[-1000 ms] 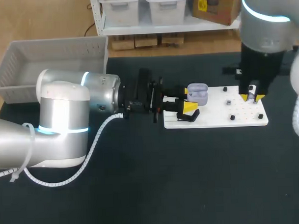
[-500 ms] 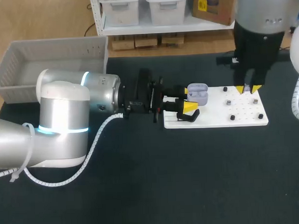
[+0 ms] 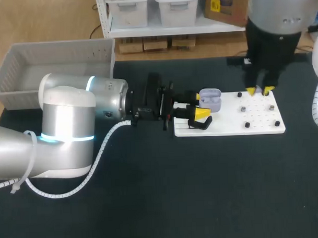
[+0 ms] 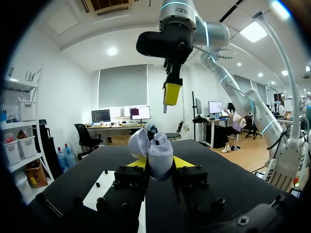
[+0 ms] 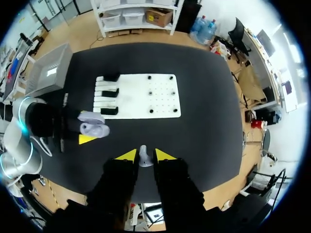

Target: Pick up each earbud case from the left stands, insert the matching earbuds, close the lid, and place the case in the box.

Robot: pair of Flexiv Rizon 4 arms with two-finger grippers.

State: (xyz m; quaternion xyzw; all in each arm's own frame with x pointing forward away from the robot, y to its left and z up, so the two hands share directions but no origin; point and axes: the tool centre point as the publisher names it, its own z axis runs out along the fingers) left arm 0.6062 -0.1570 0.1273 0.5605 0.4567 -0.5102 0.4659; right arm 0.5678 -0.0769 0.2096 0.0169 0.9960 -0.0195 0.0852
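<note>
A lavender earbud case (image 3: 211, 99) with its lid open is held at the left end of the white board (image 3: 261, 126). My left gripper (image 3: 201, 105) is shut on its body from both sides. The left wrist view shows the case (image 4: 160, 154) between the yellow tips of that gripper (image 4: 156, 164), lid tilted back. My right gripper (image 3: 259, 90) hangs above the board's far right part. In its own view it (image 5: 145, 157) is shut on a small white earbud (image 5: 144, 153), high over the table. The case (image 5: 92, 128) lies off to one side below.
A grey plastic bin (image 3: 11, 66) stands at the table's back left. Black stands (image 3: 201, 124) sit on the board's left end, and several small dark pegs (image 3: 247, 125) dot its right half. The board (image 5: 136, 92) lies on the dark table top.
My right gripper has risen off the board's right part and shifted a little left and back, carrying the earbud. The left arm and the case have stayed still.
</note>
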